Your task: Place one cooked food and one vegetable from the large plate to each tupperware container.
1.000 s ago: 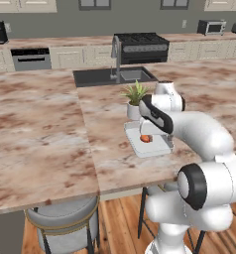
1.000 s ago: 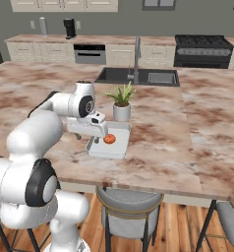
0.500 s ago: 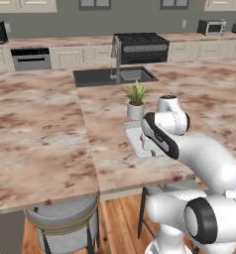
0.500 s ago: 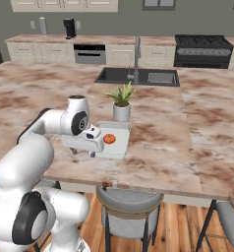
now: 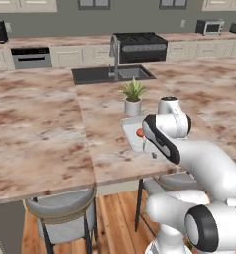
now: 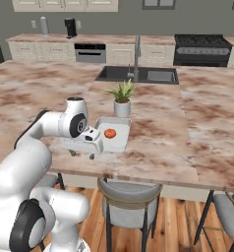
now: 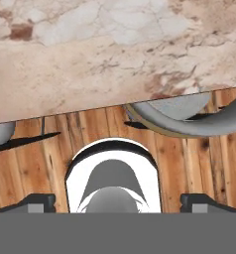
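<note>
While folded low, arm holds claw (image 6: 83,151) beside the tupperware container (image 6: 120,140).

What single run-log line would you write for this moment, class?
gripper: low at counter's near edge, jaws apart, empty | tupperware container: holds one round orange-red food | potted plant: behind container

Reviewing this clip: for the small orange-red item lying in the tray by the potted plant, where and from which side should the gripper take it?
Grip the orange-red item across its rounded middle, coming straight down from above. It lies low on the floor of the shallow tray, whose raised rim would likely block a sideways approach, and the potted plant stands just behind the tray.
</note>
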Robot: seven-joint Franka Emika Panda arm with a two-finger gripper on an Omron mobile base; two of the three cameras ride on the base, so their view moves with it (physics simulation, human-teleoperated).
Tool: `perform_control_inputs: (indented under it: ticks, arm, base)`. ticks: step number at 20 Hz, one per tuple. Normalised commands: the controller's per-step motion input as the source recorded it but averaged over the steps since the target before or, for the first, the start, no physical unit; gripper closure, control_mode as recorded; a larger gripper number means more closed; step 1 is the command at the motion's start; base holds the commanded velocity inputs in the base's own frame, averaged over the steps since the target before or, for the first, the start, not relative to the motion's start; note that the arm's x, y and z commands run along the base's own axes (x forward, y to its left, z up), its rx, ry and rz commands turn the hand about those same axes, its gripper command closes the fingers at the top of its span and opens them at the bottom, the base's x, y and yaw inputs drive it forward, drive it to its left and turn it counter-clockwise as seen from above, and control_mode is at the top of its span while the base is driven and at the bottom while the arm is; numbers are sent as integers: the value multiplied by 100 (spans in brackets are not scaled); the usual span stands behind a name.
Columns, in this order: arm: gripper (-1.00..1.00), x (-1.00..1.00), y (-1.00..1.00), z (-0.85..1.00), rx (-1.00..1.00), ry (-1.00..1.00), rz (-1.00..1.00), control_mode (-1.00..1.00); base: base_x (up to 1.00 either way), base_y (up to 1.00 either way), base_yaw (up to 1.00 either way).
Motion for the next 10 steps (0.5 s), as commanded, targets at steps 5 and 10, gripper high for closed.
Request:
perform_control_inputs:
  ticks: [5, 10]
  arm:
    - [-100, 0, 0, 0, 0, 0, 0, 100]
    - [-100, 0, 0, 0, 0, 0, 0, 100]
  base:
    - [-52, -73, -7]
    - [7, -100, -11]
